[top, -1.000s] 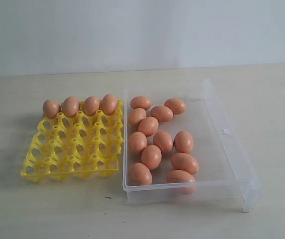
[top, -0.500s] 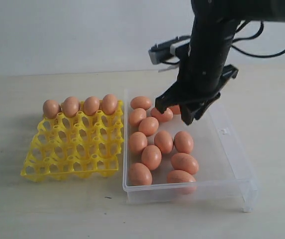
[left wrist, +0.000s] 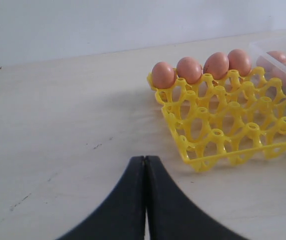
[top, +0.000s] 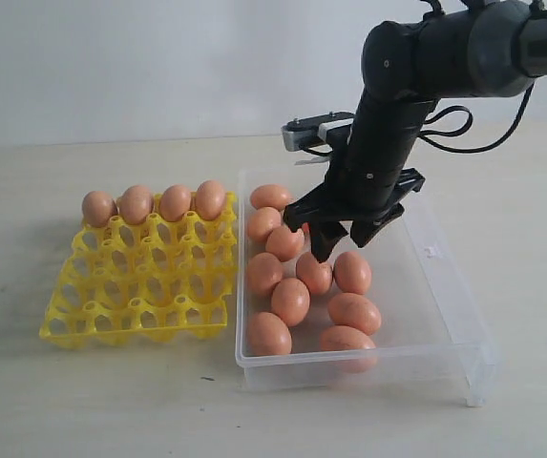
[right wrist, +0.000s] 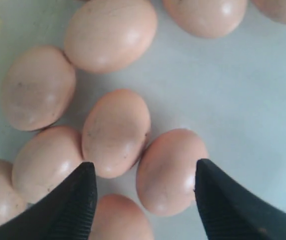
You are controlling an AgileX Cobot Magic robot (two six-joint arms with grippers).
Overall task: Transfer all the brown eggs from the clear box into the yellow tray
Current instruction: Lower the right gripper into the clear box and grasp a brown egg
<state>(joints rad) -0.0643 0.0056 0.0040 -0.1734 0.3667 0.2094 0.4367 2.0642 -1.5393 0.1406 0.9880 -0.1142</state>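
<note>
Step in hand: pickup from the clear box (top: 450,320). The right gripper (top: 338,242) hangs low over the packed brown eggs (top: 291,301), jaws spread and holding nothing. In the wrist view two touching eggs lie between its fingers (right wrist: 78,200) (which one is meant, I cannot tell).

Next move, as I judge it: centre on one egg, descend, close gently. Neighbours crowd the target; the box's right half is bare.

The yellow tray (top: 139,286) carries four eggs in its far row, with the other cups open. The left gripper (left wrist: 145,172) sits pressed together, apart from the tray.
</note>
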